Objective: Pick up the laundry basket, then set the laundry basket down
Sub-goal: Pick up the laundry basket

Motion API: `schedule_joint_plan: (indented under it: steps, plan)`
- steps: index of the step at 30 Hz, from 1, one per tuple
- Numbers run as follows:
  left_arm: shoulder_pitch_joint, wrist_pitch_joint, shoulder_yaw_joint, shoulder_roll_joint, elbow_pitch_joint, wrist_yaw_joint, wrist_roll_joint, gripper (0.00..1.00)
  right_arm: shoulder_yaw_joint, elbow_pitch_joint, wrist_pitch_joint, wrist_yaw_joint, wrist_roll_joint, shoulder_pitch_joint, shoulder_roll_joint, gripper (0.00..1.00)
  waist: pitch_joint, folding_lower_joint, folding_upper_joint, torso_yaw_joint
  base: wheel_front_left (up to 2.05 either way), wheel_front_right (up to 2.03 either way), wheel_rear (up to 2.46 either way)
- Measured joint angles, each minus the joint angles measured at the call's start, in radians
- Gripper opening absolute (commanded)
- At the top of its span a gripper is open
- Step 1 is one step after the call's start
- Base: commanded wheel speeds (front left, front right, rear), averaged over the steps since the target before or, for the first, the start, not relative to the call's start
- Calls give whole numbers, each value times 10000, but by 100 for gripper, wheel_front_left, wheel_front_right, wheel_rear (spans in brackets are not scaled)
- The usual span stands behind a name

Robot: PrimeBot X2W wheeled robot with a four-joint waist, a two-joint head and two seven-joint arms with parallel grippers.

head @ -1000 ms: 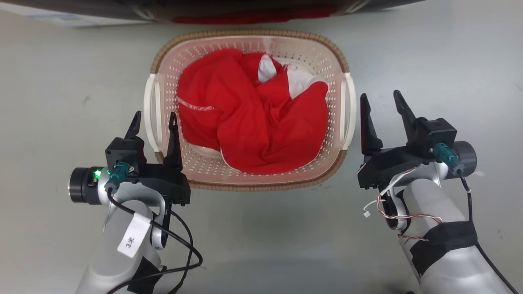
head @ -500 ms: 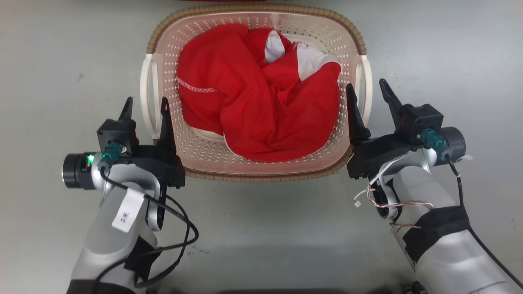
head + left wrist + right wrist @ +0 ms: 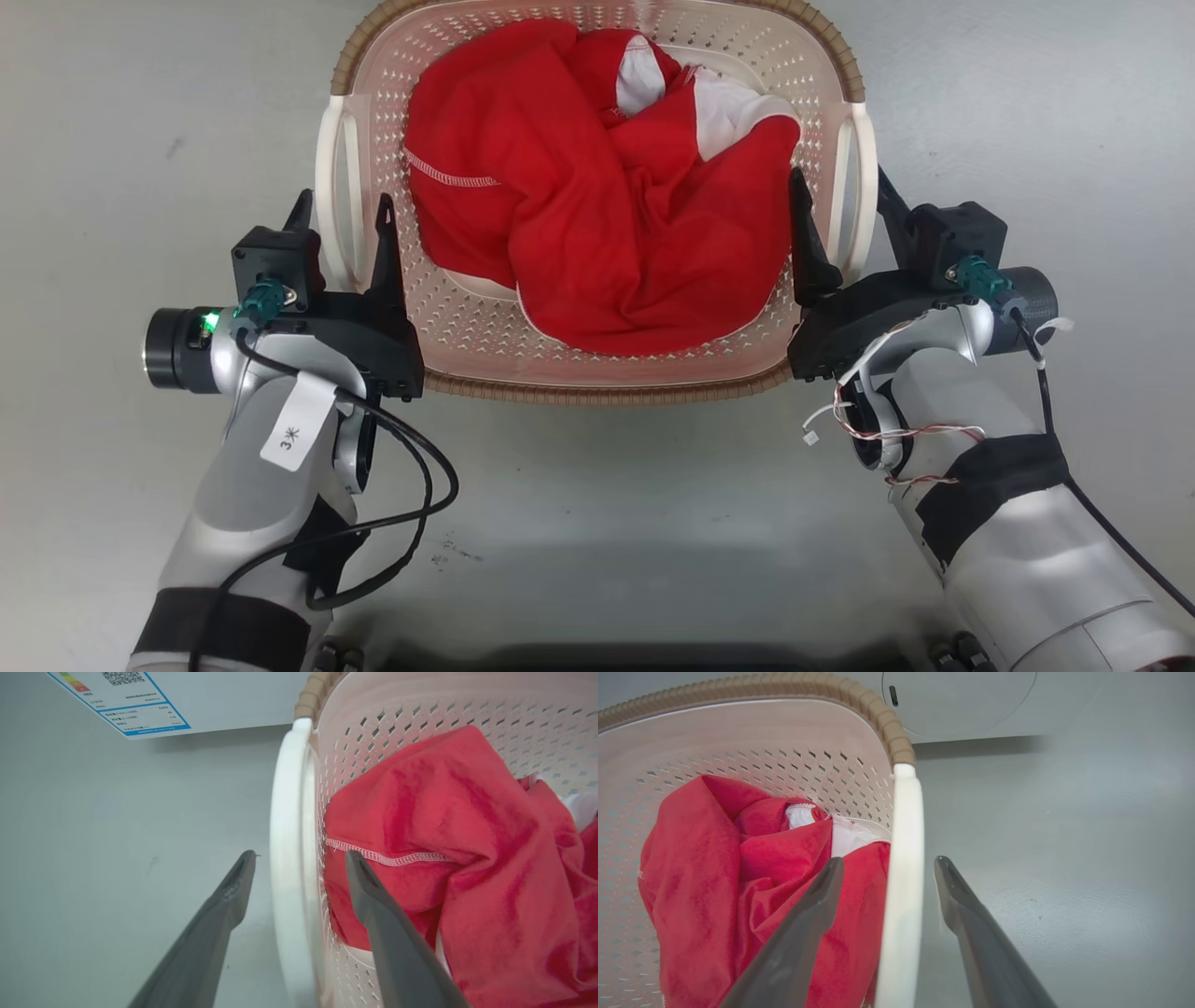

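The laundry basket (image 3: pixel 467 327) is pale pink, perforated and brown-rimmed, and stands on the grey floor with red and white clothes (image 3: pixel 597 215) in it. My left gripper (image 3: pixel 343 210) is open, with one finger on each side of the white left handle (image 3: pixel 329 187) and a gap to either finger. The left wrist view shows that left gripper (image 3: pixel 300 856) straddling the handle (image 3: pixel 285 812), its inner finger over the red cloth. My right gripper (image 3: pixel 840 187) is open around the right handle (image 3: pixel 859 177). In the right wrist view, the right gripper (image 3: pixel 888 861) has the handle (image 3: pixel 903 826) between its fingers.
A white washer front (image 3: pixel 962 700) stands just beyond the basket, with a label sticker (image 3: pixel 126 700) on it. Bare grey floor (image 3: pixel 597 523) lies around the basket on both sides and between it and my base.
The head camera has shifted, so the basket sits higher and larger. My right gripper moved in from beside the basket to straddle the right handle. The left gripper stays around the left handle.
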Motion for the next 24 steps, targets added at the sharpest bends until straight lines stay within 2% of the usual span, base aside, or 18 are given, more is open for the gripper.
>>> schedule_joint_plan:
  steps: [7,9,10,11,12,13,14,15,16,24]
  plan:
    - [-385,69,-213,-13,640,-299,73,100,430,314,79,-81,533,-270,-6,100,42,0,0,41,0,0,0]
    - [-563,180,-343,-29,1011,-416,79,98,635,516,96,-90,732,-356,-8,92,51,-1,0,41,0,0,0]
    - [-596,224,-376,-29,1099,-479,88,82,683,545,100,-90,800,-367,-10,75,54,-1,0,38,0,0,0]
    - [-638,267,-412,-38,1179,-479,102,65,738,585,100,-90,888,-390,-10,64,55,0,0,33,0,0,0]
    - [-691,268,-451,-44,1267,-504,102,44,784,621,102,-90,982,-419,-10,50,55,0,0,28,0,0,0]
    - [-737,282,-487,-44,1338,-568,105,33,805,683,115,-117,1053,-455,-10,46,53,0,0,20,0,0,0]
    - [-773,314,-518,-56,1406,-568,113,19,830,754,171,-119,1097,-495,-19,29,50,0,0,12,0,0,0]
    - [-808,359,-518,-35,1471,-568,123,0,825,830,176,-125,1145,-514,-35,11,46,0,0,4,0,0,0]
    - [-848,359,-520,12,1542,-656,121,0,823,876,176,-146,1218,-516,-42,0,41,-1,-1,-4,0,0,0]
    - [-930,366,-706,-121,2075,-656,86,0,1049,1434,182,-167,1730,-621,-27,0,-197,0,0,-63,0,0,0]
